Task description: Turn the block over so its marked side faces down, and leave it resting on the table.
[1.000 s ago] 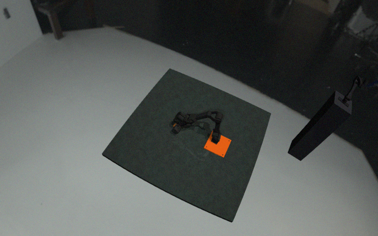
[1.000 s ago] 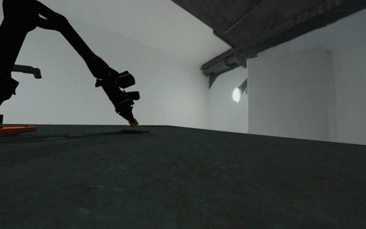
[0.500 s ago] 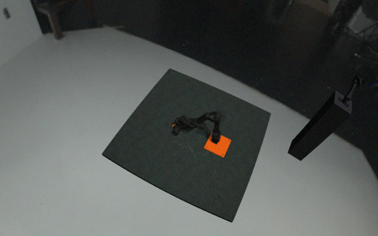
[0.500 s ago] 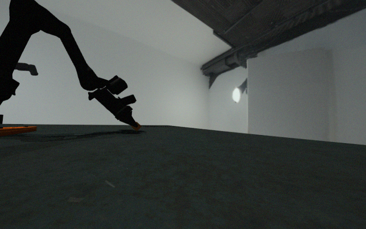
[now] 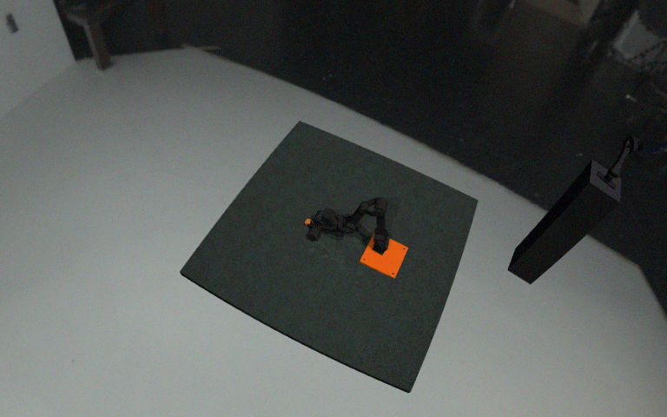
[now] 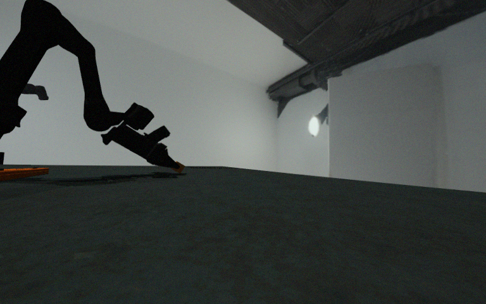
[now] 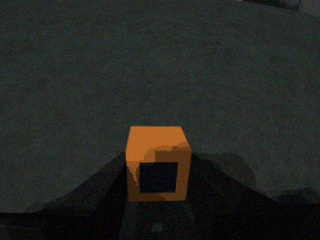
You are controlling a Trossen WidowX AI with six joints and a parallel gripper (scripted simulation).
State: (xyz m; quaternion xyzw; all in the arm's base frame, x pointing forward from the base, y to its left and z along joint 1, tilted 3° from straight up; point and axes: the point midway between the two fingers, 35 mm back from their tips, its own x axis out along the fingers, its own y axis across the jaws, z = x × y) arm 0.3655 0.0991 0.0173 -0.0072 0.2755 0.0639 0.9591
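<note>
Top, exterior and wrist views: the gripper (image 6: 175, 165), tilted steeply forward and low, is clenched on the orange block (image 7: 159, 163) — the block's dark marked face turned toward the wrist camera, its lower edge at or just above the dark mat (image 5: 275, 304). The arm reaches from its orange base plate (image 5: 393, 262) toward the mat's middle, the block (image 5: 307, 221) well apart from every mat edge. Open mat lies on all sides of the block — a dark post (image 5: 560, 231) stands off the mat, beyond its far corner.
</note>
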